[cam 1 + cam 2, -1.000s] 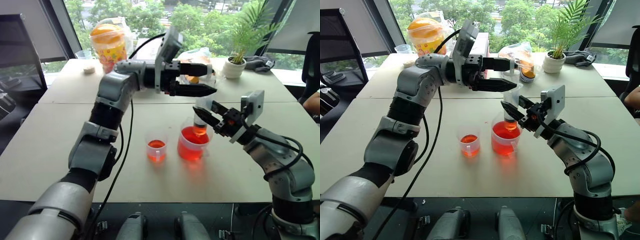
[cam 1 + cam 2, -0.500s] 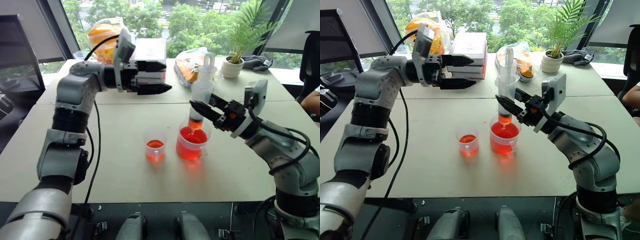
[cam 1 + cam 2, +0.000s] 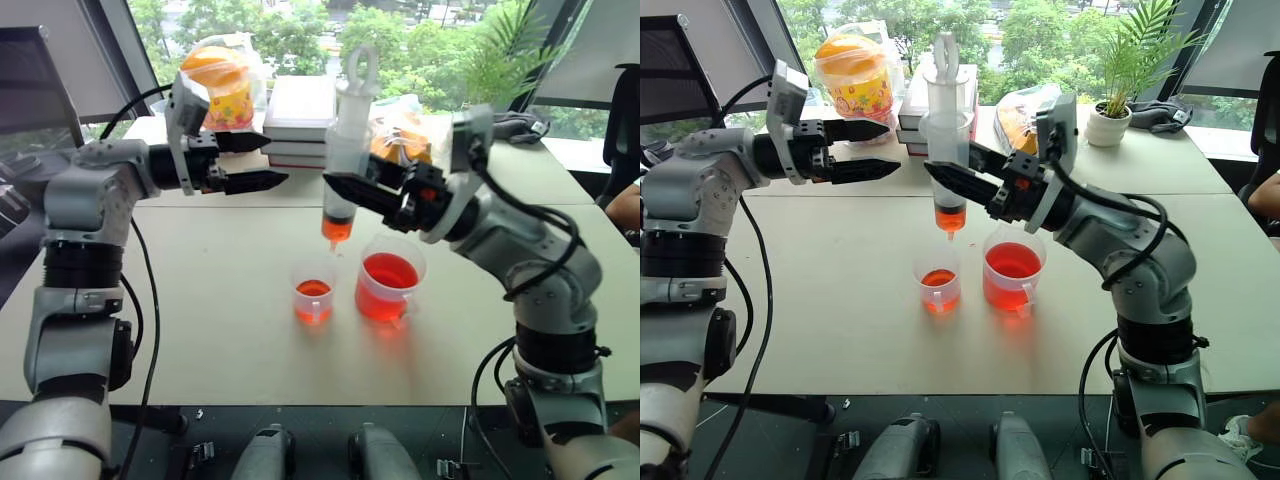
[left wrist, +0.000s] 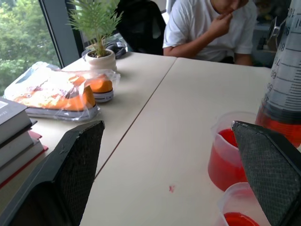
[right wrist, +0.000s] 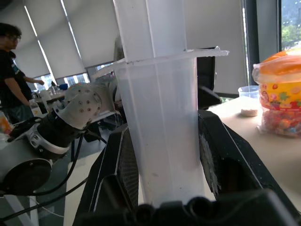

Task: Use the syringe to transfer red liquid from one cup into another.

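My right gripper [image 3: 342, 187] is shut on the syringe [image 3: 346, 140] and holds it upright at mid-barrel. The ring of the white plunger is on top. Red liquid [image 3: 338, 228] fills the lowest part of the barrel. The nozzle tip hangs well above the smaller cup [image 3: 313, 291], which holds a little red liquid. To its right stands the larger cup [image 3: 389, 285], roughly half full of red liquid. My left gripper [image 3: 274, 160] is open and empty, level, pointing right, off to the left above the table. In the right wrist view the barrel [image 5: 160, 127] sits between the fingers [image 5: 123, 174].
Along the table's far side stand a stack of books [image 3: 300, 105], a jar of colourful snacks [image 3: 222, 80], a pair of orange shoes in a bag [image 3: 402, 135] and a potted plant [image 3: 1118, 112]. A seated person [image 4: 211, 26] in a white shirt is at the table's right end.
My right gripper has lifted the syringe out of the larger cup and carried it left, over the smaller cup. My left arm has swung away to the left, still open.
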Robot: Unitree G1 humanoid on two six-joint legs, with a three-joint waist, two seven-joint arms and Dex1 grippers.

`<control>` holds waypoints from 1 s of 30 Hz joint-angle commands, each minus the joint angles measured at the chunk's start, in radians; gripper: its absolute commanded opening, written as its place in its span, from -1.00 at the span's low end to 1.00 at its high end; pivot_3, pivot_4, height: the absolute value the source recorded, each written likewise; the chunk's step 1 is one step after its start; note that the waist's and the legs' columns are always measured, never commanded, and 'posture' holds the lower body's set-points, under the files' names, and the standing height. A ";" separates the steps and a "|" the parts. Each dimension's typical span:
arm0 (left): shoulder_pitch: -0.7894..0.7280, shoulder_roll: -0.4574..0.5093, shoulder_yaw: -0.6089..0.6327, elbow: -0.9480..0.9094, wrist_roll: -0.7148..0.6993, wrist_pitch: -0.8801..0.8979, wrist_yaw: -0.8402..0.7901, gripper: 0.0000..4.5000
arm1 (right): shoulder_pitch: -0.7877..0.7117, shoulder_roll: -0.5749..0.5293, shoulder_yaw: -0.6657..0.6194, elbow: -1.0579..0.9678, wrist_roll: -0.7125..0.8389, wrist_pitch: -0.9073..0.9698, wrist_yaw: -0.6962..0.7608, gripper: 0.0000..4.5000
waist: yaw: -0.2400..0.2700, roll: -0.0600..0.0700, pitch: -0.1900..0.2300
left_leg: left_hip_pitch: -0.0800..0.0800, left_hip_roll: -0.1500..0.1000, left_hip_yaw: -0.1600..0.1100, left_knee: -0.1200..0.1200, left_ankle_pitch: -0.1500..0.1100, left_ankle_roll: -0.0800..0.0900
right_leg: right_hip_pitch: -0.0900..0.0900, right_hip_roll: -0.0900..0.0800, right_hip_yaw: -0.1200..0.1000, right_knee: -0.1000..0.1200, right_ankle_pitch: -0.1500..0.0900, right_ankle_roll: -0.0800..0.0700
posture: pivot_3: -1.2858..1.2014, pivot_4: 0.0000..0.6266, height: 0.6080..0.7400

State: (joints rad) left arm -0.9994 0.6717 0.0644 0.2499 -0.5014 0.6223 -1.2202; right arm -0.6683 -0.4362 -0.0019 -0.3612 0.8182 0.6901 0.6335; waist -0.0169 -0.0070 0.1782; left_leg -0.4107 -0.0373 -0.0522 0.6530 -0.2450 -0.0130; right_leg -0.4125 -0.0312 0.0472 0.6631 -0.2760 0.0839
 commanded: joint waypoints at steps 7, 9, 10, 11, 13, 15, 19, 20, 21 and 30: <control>-0.009 0.038 0.059 -0.146 -0.168 0.193 -0.010 0.98 | 0.094 0.062 0.146 0.090 -0.197 -0.189 0.124 -0.36 | -0.002 0.000 0.000 | 0.000 0.000 0.000 0.001 0.000 0.000 | 0.000 0.001 0.000 0.001 0.000 0.000 | 0.03 -0.52 1.00; -0.016 0.036 0.051 -0.145 -0.173 0.196 -0.012 0.98 | 0.091 0.074 0.146 0.099 -0.210 -0.196 0.128 -0.36 | -0.001 0.000 0.000 | 0.001 0.000 0.000 0.001 0.000 0.000 | 0.000 0.001 0.000 0.002 0.000 0.000 | 0.03 -0.52 1.00; -0.020 0.031 0.048 -0.144 -0.175 0.196 -0.014 0.98 | 0.090 0.079 0.146 0.102 -0.217 -0.199 0.129 -0.36 | -0.001 0.000 0.000 | 0.001 0.000 0.000 0.001 0.000 0.000 | 0.000 0.001 0.000 0.002 0.000 0.000 | 0.03 -0.52 1.00; -0.024 0.028 0.046 -0.142 -0.176 0.195 -0.013 0.98 | 0.089 0.083 0.146 0.104 -0.221 -0.201 0.130 -0.36 | -0.001 0.000 0.000 | 0.001 0.000 0.000 0.001 0.000 -0.001 | 0.000 0.001 0.000 0.002 0.000 0.000 | 0.03 -0.52 1.00; -0.034 0.015 0.037 -0.136 -0.177 0.191 -0.010 0.98 | 0.088 0.090 0.144 0.106 -0.227 -0.203 0.130 -0.36 | -0.001 0.000 0.000 | 0.001 0.000 0.000 0.001 0.000 -0.001 | 0.000 0.001 0.000 0.002 0.000 0.000 | 0.03 -0.52 1.00; -0.042 0.001 0.029 -0.125 -0.166 0.175 -0.002 0.98 | 0.086 0.095 0.143 0.107 -0.233 -0.203 0.131 -0.36 | 0.001 0.000 0.000 | 0.001 0.000 0.000 0.001 0.000 -0.001 | 0.000 0.001 0.000 0.001 0.000 0.000 | 0.03 -0.52 1.00; -0.041 -0.037 -0.013 -0.112 -0.117 0.108 0.006 0.98 | 0.083 0.101 0.137 0.092 -0.237 -0.191 0.130 -0.36 | 0.001 0.000 0.000 | 0.001 0.000 0.000 0.001 0.000 -0.001 | 0.000 0.001 0.000 0.001 0.000 0.000 | 0.03 -0.52 1.00; -0.038 -0.052 -0.026 -0.113 -0.106 0.092 0.009 0.98 | 0.082 0.100 0.136 0.085 -0.237 -0.188 0.129 -0.36 | 0.001 0.000 0.000 | 0.001 0.000 0.000 0.001 0.000 -0.001 | 0.000 0.001 0.000 0.001 0.000 0.000 | 0.03 -0.52 1.00; -0.036 -0.062 -0.033 -0.114 -0.100 0.078 0.011 0.98 | 0.082 0.099 0.134 0.080 -0.237 -0.186 0.130 -0.36 | 0.002 0.000 0.000 | 0.001 0.000 0.000 0.001 0.000 -0.001 | 0.000 0.001 0.000 0.001 0.000 0.000 | 0.03 -0.52 1.00; -0.051 -0.126 -0.043 -0.122 -0.109 0.059 0.007 -0.98 | 0.079 0.102 0.128 0.069 -0.241 -0.167 0.135 -0.36 | -0.002 0.000 0.000 | 0.001 0.000 0.000 0.000 0.000 -0.001 | -0.001 0.001 0.000 0.001 0.000 0.000 | 0.03 -0.52 1.00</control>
State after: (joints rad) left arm -1.0295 0.5453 0.0212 0.1447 -0.6022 0.6846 -1.2152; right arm -0.5622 -0.3497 0.1207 -0.2299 0.5606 0.5415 0.7523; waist -0.0189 -0.0069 0.1783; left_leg -0.4101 -0.0373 -0.0518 0.6530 -0.2446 -0.0137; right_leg -0.4131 -0.0305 0.0476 0.6646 -0.2759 0.0838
